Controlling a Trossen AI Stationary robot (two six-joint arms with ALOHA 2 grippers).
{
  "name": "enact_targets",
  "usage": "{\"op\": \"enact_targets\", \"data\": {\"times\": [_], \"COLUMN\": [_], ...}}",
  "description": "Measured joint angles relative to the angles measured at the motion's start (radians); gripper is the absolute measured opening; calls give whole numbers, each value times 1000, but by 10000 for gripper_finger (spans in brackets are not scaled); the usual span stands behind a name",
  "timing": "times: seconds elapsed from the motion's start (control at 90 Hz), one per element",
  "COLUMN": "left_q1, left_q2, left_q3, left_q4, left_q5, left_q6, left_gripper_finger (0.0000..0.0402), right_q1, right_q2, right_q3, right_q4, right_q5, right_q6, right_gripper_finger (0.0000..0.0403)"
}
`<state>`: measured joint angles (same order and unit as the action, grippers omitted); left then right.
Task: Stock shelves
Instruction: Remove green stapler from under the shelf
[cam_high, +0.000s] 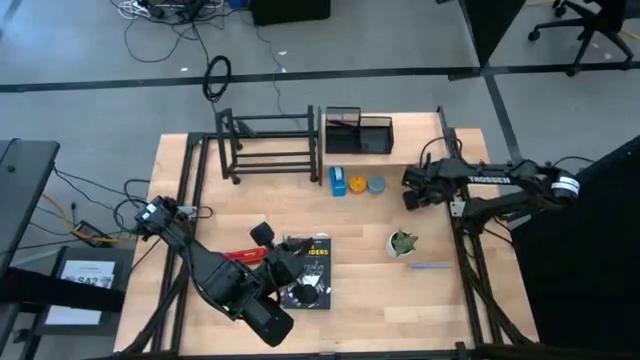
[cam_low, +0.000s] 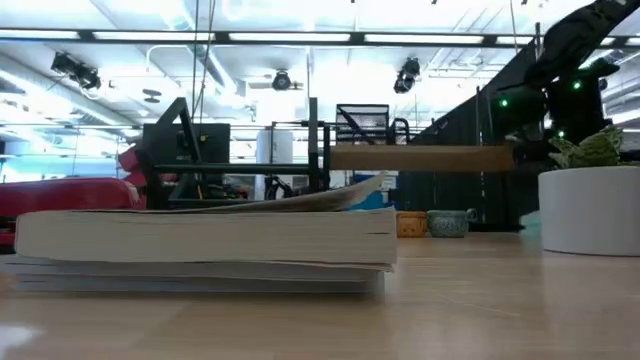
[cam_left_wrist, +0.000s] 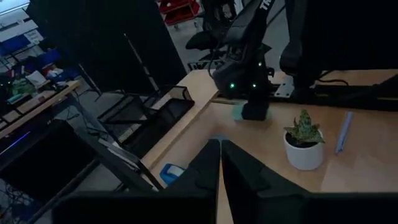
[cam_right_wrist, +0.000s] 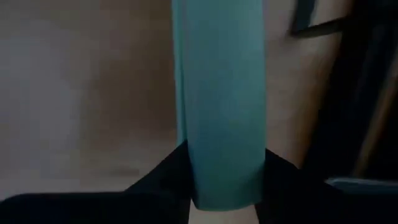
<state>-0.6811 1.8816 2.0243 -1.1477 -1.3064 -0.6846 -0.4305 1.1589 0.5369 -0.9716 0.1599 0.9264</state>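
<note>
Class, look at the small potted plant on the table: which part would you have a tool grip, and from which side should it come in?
Grip the potted plant by its white pot wall, below the leaves. The pot stands upright with smooth, round sides, so fingers can close across it. Probably best to come from above or from the right tool side, since the book lies on its other side.

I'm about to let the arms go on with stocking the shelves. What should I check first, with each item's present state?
1. Right gripper has hold of the teal object: ok, clamped between its fingers.
2. Left gripper free: ok, shut on nothing, above the book.
3. Black rack has room: ok, tiers look bare.
4. Plant pot upright: ok.
5. Pen away from the right arm: ok, lying beyond the pot.
6. What the teal object is: cannot tell.
</note>
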Motion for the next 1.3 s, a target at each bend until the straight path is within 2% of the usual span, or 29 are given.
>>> {"op": "enact_targets", "data": {"times": [0.2,0.467,0.667,0.844,0.967,1.089,1.3], "left_q1": [0,0,-1,-1,-10,-31,-74], "left_q2": [0,0,0,4,17,42,95], "left_q3": [0,0,0,0,0,1,0], "left_q4": [3,30,50,54,64,116,222], "left_q5": [0,1,4,44,79,91,91], "left_q6": [0,4,27,26,4,-6,4], "left_gripper_finger": [0,0,0,0,0,0,0], "right_q1": [103,324,532,805,997,1167,1404], "right_q2": [-94,-219,-215,-110,27,169,371], "right_q3": [2,130,314,501,576,593,593], "right_q4": [-10,-25,-21,21,22,20,-34], "right_q5": [-89,-11,35,124,119,14,-213], "right_q6": [38,47,-4,-10,-11,31,216], "right_gripper_finger": [94,93,93,93,93,93,98]}}
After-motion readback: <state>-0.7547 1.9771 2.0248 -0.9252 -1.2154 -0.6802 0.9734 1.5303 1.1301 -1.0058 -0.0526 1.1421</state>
